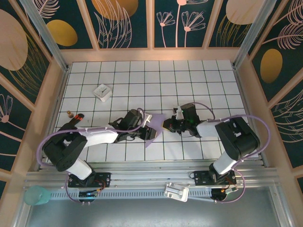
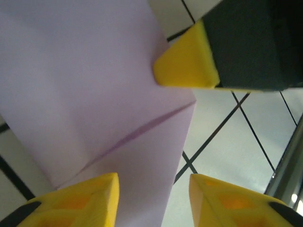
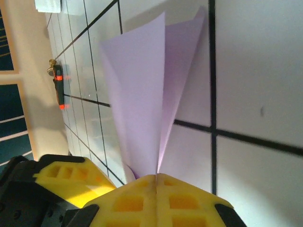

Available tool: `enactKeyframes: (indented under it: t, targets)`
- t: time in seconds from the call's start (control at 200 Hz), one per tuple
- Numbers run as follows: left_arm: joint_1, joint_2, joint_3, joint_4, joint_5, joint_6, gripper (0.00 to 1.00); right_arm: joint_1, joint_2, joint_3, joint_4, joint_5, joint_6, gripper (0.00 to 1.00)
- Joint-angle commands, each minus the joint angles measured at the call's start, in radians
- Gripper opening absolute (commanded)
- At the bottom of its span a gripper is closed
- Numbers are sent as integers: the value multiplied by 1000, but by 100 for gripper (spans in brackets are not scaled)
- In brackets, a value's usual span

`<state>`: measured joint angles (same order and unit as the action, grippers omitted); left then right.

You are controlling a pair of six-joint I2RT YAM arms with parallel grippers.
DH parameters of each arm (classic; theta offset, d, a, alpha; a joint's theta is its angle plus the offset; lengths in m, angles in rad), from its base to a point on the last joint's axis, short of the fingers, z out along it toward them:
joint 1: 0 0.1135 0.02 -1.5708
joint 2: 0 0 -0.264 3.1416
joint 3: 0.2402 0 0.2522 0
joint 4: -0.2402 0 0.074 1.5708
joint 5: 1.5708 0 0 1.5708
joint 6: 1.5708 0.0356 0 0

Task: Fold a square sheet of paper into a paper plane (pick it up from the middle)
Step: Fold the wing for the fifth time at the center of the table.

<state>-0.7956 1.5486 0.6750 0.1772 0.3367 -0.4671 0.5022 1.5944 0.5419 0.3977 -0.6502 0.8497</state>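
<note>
The right claw [image 3: 156, 182] is pinched tight on the folded lavender paper sheet [image 3: 142, 94], which fans out ahead of its tips. The left claw [image 2: 154, 201] stands parted, empty, over the sheet's creased face.

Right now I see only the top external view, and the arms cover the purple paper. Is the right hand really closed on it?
Observer: Yes. In the right wrist view the right hand is shut on the paper, pinching a folded edge. Two flaps spread away from the pinch.
Operator: And the left hand, does it grip too?
Observer: No. In the left wrist view the left hand is open, its fingers apart. One shows against the paper, the other against bare tile.
Operator: Is there any fold line on the sheet?
Observer: Yes, one crease runs diagonally across it.
</note>
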Motion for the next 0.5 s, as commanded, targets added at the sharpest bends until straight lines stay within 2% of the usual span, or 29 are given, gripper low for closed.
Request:
enactKeyframes:
  t: [0.0,0.17,0.495]
  targets:
    - [-68,-53,35,-62,-162,57,48,39,-73,45,-132,98,149,0]
    - [-138,-63,39,-76,-292,60,52,76,-119,44,-172,149,283,0]
    - [-219,-12,75,-132,-456,85,59,93,-151,65,-207,176,345,0]
